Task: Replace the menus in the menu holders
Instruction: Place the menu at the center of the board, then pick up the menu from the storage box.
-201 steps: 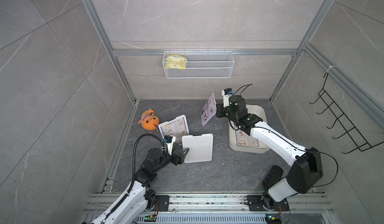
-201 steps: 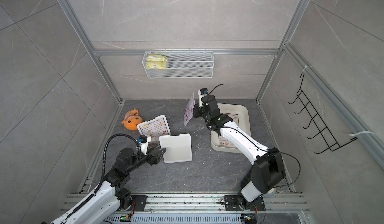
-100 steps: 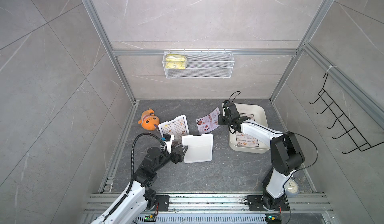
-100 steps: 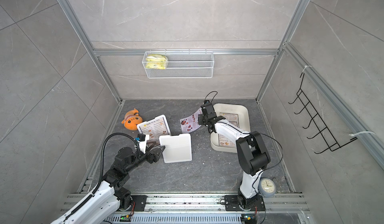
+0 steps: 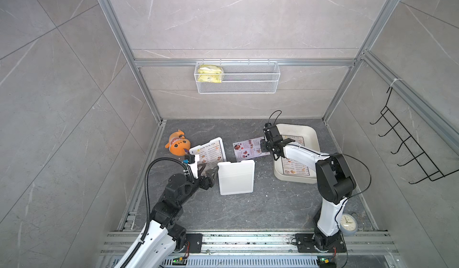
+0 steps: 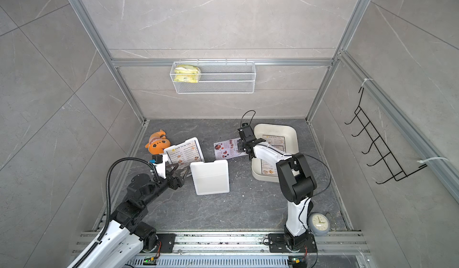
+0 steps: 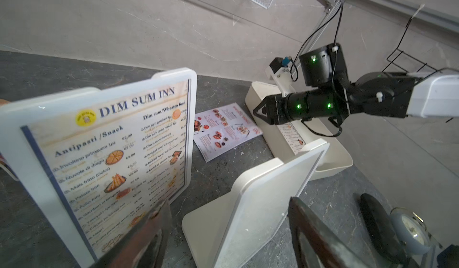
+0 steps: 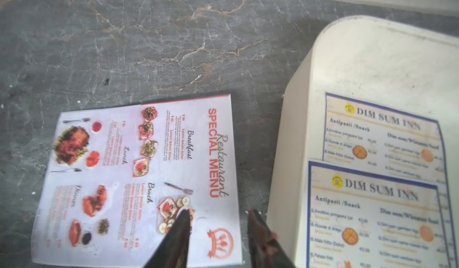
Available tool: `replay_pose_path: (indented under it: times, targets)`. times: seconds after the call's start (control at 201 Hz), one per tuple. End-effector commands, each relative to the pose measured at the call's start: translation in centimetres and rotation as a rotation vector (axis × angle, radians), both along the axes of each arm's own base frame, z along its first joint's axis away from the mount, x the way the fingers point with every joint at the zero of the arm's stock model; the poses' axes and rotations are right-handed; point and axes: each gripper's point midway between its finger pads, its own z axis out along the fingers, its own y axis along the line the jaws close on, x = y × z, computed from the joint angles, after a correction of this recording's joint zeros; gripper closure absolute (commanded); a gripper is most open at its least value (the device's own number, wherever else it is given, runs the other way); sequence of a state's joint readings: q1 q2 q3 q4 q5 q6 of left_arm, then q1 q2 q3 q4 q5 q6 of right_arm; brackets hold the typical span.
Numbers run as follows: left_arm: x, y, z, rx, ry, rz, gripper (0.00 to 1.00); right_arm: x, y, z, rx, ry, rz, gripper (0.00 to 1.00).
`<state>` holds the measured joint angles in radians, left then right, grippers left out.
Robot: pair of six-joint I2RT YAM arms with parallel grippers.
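My right gripper (image 8: 218,213) hung released, jaws apart, over one edge of the thin white red-headed "SPECIAL MENU" paper sheet (image 8: 139,180); sheet lay flat on grey table (image 8: 124,43).

Dark grey stone-look floor (image 5: 248,212), pale veins, a few white specks. Directly on it:
- Orange plush toy (image 5: 178,145), far left, near the wall.
- White plastic menu holder with a "DIM SUM INN" sheet (image 7: 15,130), standing tilted, just beside the plush.
- Second white plastic menu holder (image 5: 236,177), empty front showing, just beside the first.
- Red-headed "SPECIAL MENU" paper sheet (image 5: 247,149), flat, between the holders and a cream-white raised-sided tray (image 5: 293,178).
- Small round pale clock (image 5: 347,224), front right.
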<state>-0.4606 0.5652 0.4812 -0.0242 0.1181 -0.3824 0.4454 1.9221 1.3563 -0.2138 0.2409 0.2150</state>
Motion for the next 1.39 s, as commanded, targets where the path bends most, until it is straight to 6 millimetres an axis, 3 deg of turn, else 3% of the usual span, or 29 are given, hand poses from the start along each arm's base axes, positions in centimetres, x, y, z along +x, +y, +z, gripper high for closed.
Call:
replay_pose_path:
  times: [0.0,0.209,0.328,0.453,0.513,0.707,0.821,1.025,1.174,1.388]
  targets:
    - [0.1,0.2,3.3,-0.057,0.043,0.03,0.25,-0.2,-0.1,3.3,0.015,-0.052,-0.002,0.47]
    - [0.5,-3.8,8.0,-0.069,0.063,-0.106,0.28,-1.8,-2.1,8.4,0.001,-0.164,-0.027,0.48]
    - [0.3,-9.7,9.8,0.011,0.035,-0.228,0.28,-2.7,-5.4,9.3,-0.018,-0.183,-0.079,0.56]
    - [-0.9,-17.3,10.9,0.119,0.013,-0.374,0.24,-3.6,-10.0,7.9,0.002,-0.148,-0.165,0.61]
    - [-0.2,-20.1,10.7,0.098,0.069,-0.394,0.22,-4.1,-12.2,6.9,-0.022,-0.13,-0.205,0.61]
    - [3.2,-27.8,7.5,0.07,0.229,-0.389,0.18,-6.0,-18.9,2.8,-0.02,-0.013,-0.363,0.66]
    - [4.5,-31.8,4.5,0.127,0.335,-0.384,0.17,-6.2,-21.4,0.5,0.002,0.068,-0.427,0.71]
    - [6.8,-35.6,0.5,0.187,0.439,-0.328,0.13,-5.7,-23.3,-2.5,0.057,0.142,-0.497,0.72]
    - [9.5,-35.4,-1.4,0.259,0.44,-0.187,0.15,-4.8,-23.1,-3.9,0.084,0.175,-0.499,0.67]
    - [10.7,-36.1,-2.9,0.319,0.418,-0.169,0.15,-3.7,-23.1,-5.6,0.085,0.226,-0.5,0.58]
